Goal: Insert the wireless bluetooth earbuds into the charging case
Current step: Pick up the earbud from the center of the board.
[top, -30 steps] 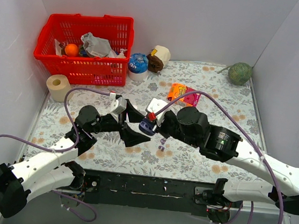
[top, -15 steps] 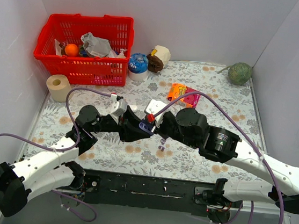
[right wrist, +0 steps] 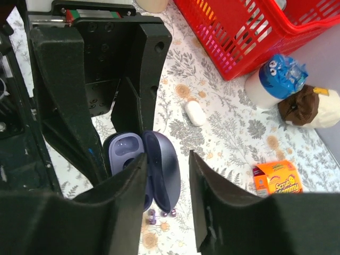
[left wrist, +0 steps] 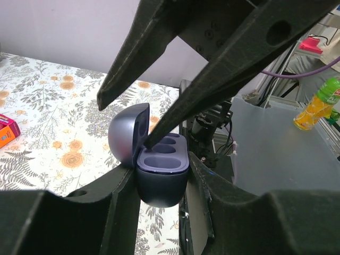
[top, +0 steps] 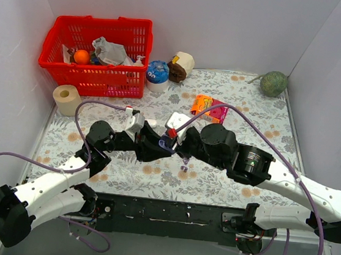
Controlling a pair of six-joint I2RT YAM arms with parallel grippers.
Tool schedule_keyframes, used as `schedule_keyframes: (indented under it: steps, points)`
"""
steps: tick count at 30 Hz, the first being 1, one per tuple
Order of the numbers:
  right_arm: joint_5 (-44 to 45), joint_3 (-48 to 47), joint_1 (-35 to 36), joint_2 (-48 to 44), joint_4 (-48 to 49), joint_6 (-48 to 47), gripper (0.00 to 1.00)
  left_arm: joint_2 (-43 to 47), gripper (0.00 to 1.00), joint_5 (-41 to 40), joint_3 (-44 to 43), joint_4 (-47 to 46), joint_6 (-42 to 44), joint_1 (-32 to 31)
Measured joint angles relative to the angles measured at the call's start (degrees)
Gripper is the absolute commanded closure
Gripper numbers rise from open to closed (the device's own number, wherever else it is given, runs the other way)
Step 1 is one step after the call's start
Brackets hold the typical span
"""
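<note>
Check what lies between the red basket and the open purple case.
Right wrist view: a small white oval object lies between the red basket and the open purple case.

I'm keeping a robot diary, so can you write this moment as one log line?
left hand: gripping open charging case, slots empty | right hand: open, empty, over case | purple earbuds: on table

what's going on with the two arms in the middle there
The left gripper is clamped on a dark purple charging case, holding it above the table with its lid open. The right gripper is open, its fingers straddling the lid, one tip between lid and base. The case looks empty inside. Two purple earbuds lie on the table below, not yet inserted.
</note>
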State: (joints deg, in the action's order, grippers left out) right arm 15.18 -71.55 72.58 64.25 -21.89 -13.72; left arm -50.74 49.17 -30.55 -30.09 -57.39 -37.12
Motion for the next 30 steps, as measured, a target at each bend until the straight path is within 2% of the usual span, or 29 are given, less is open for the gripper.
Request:
schedule_keyframes:
  steps: [1, 4, 9, 12, 15, 16, 18, 19, 20, 23, 25, 27, 30]
  points:
    - [0.2, 0.0, 0.1, 0.0, 0.2, 0.7, 0.37, 0.2, 1.00, -0.5, 0.2, -0.1, 0.0, 0.0]
    - [1.4, -0.1, 0.2, -0.2, 1.2, 3.1, 0.27, 0.9, 1.00, -1.7, 1.1, -0.4, 0.0, 0.0]
    - [3.3, -0.2, -0.4, -2.5, 2.1, 7.7, 0.25, 3.3, 1.00, -5.2, 3.3, -0.3, 0.0, 0.0]
    - [5.7, 0.4, -2.8, -7.0, 3.5, 11.4, 0.29, 5.9, 1.00, -7.7, 5.2, -0.3, -0.4, 0.0]
    - [7.2, 5.0, -9.1, -12.9, 5.5, 16.6, 0.40, 10.1, 1.00, -9.9, 7.7, 0.2, -1.1, 0.0]
    - [7.2, 7.2, -11.8, -14.6, 5.7, 18.3, 0.49, 11.5, 1.00, -10.4, 8.3, 0.5, -1.5, 0.0]
    - [6.9, 12.5, -16.7, -16.0, 5.8, 21.7, 0.53, 14.2, 1.00, -11.3, 8.9, 1.7, -2.0, 0.0]
    - [6.3, 15.5, -18.0, -15.6, 5.7, 23.2, 0.59, 15.2, 1.00, -11.5, 9.2, 2.1, -2.3, 0.0]
    - [5.5, 18.8, -18.8, -14.7, 5.8, 24.5, 0.60, 16.7, 1.00, -11.9, 9.5, 2.9, -2.7, 0.0]
    - [1.4, 28.7, -19.2, -10.9, 5.9, 27.6, 0.61, 21.2, 1.00, -13.0, 10.8, 4.7, -3.9, 0.0]
    - [-1.4, 34.8, -19.2, -8.2, 5.6, 29.5, 0.59, 23.4, 1.00, -13.5, 11.4, 5.6, -4.5, 0.0]
    - [-5.5, 38.6, -19.2, -4.9, 5.8, 32.1, 0.54, 25.9, 1.00, -14.2, 11.8, 7.4, -5.3, 0.0]
    - [-7.0, 38.5, -19.2, -3.6, 8.4, 32.9, 0.53, 26.4, 1.00, -14.3, 11.9, 8.1, -5.6, 0.0]
